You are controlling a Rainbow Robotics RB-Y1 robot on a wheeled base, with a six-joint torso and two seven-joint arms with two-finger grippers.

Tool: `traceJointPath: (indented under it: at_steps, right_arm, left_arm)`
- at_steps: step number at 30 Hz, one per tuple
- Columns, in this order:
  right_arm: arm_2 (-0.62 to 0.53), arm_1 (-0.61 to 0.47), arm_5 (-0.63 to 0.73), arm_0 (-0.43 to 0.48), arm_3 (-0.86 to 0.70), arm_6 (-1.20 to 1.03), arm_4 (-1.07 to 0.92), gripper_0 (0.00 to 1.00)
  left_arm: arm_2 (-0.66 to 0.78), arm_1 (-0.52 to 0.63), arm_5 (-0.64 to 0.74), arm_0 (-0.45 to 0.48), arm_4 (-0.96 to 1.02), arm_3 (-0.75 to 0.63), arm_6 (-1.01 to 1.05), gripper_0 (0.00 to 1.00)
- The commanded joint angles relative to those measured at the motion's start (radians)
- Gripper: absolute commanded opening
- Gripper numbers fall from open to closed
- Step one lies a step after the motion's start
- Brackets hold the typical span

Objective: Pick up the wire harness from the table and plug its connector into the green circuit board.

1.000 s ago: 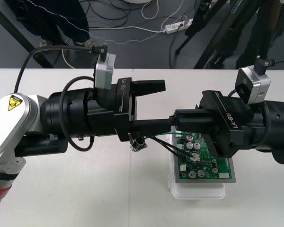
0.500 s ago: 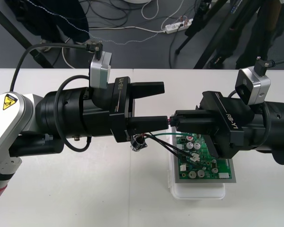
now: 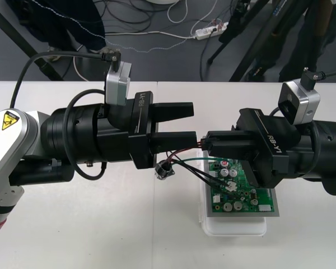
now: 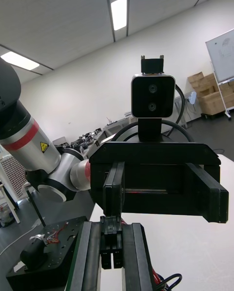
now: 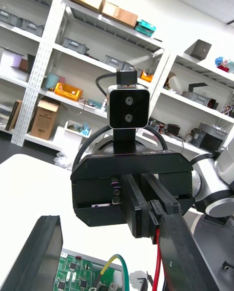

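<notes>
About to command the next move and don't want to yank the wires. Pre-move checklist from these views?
1. Right tool grip on the harness: ok. It is shut on the black connector at the wires' end, near the far edge of the green board.
2. Left tool open: ok. Its fingers stand well apart.
3. Left tool free of the harness: cannot tell. The socket hangs just under its lower finger.
4. Plug seated in the board: cannot tell. The black wires run down onto the board, but it is too small to tell if the plug is in.
5. Board on its white base: ok, lying flat.
</notes>
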Motion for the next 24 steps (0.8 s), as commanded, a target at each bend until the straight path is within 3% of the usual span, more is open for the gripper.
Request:
traceJointPath:
  at_steps: [1, 24]
  right_arm:
    - [0.001, -0.012, -0.007, 0.000, -0.036, 0.051, 0.003, 0.00]
    - [0.003, -0.014, -0.006, -0.012, -0.025, 0.048, 0.010, 0.00]
  left_arm:
    - [-0.025, 0.033, 0.040, 0.004, 0.014, -0.043, -0.085, 0.58]
    - [-0.061, 0.041, 0.040, 0.015, 0.016, -0.047, -0.113, 0.58]
